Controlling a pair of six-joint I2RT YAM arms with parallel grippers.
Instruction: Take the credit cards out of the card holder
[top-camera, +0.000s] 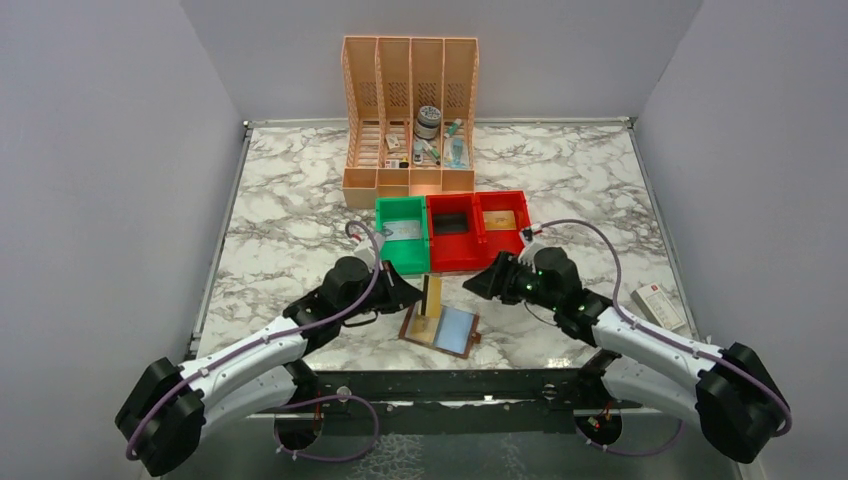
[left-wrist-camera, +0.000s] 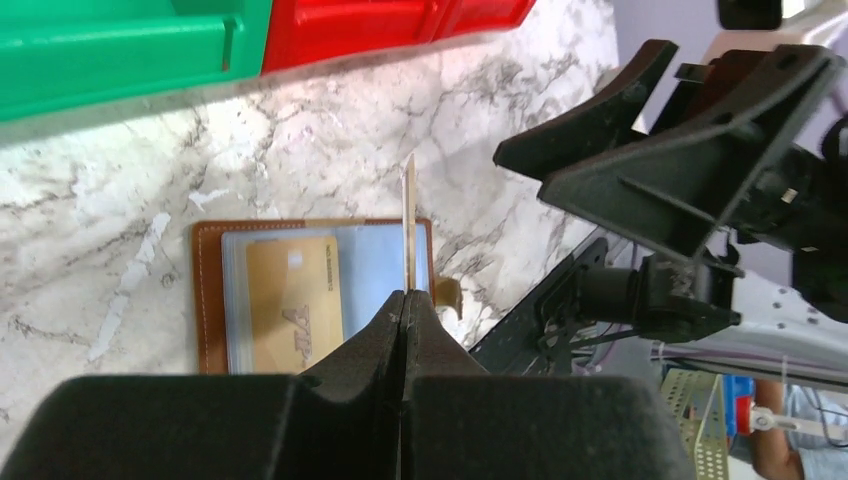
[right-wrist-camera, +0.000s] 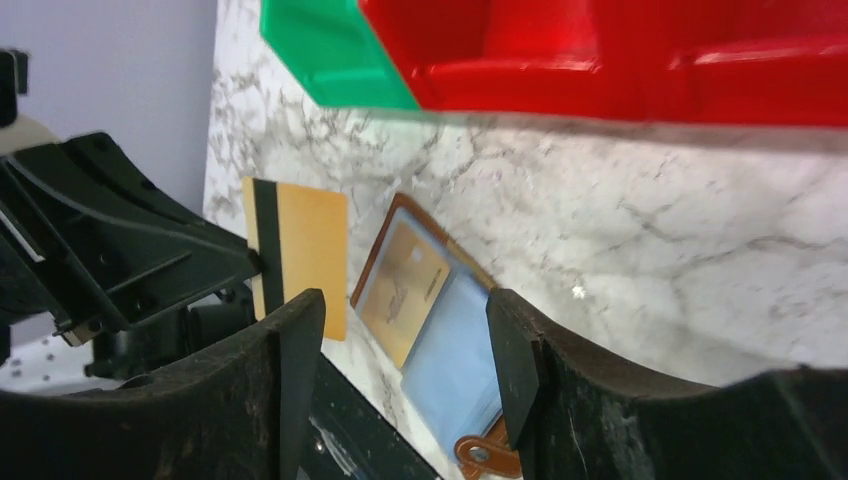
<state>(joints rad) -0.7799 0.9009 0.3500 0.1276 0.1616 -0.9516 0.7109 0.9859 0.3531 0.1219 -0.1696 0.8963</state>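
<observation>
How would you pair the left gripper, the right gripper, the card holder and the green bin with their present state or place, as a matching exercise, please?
Things:
1. left gripper
2. right gripper
3. card holder
4. green bin

States or places:
A. open, holding nothing
B. lying open flat on the table
C. shut on a gold credit card held upright
D. touching the left side of the red bins

Pairs: 1-C, 2-A, 3-B, 4-D

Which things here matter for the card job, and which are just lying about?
Job: card holder, tucked card, upright card pinched by left gripper, open right gripper; maybe green bin, red bins (card-like pieces inside).
Lying about: file organiser, white box.
</observation>
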